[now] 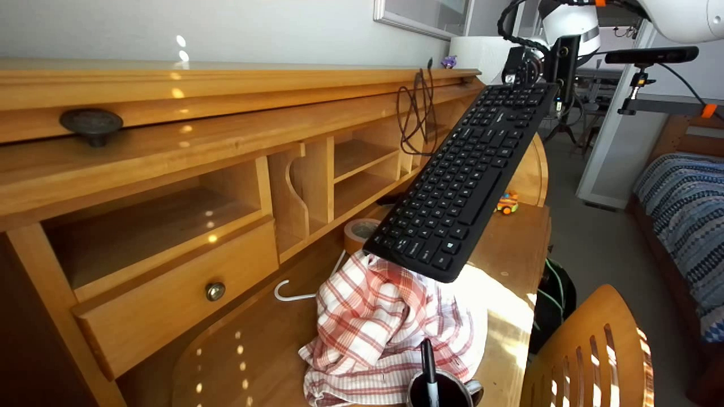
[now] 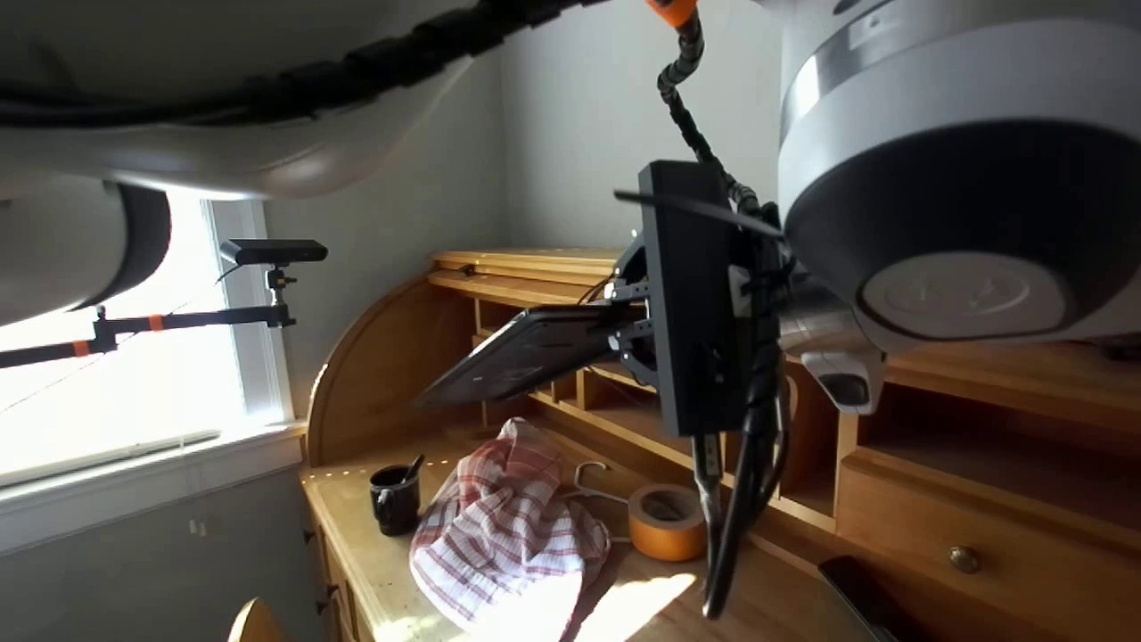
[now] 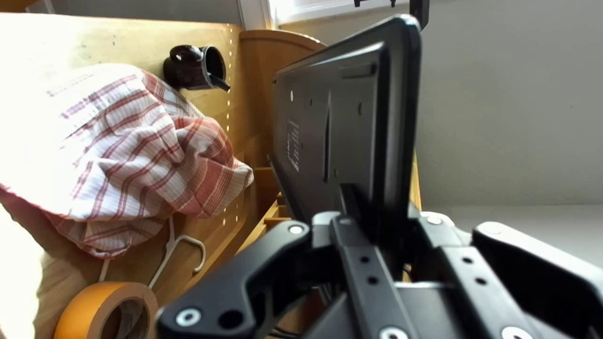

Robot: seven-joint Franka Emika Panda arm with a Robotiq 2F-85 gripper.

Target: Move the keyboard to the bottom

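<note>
Indoors, sunlit wooden desk (image 1: 266, 339), window (image 2: 169, 374), bed (image 1: 687, 209)

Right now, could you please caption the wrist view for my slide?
Jaws grip the keyboard, its underside showing, with a checked cloth on the desk.

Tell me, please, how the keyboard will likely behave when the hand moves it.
The keyboard is probably stiff: held near one end by the hand, it shows no clear sag. It may twist in the grip, since most of its length juts out unsupported. The loosely looped thin cable, seemingly its own, could swing or snag.
</note>
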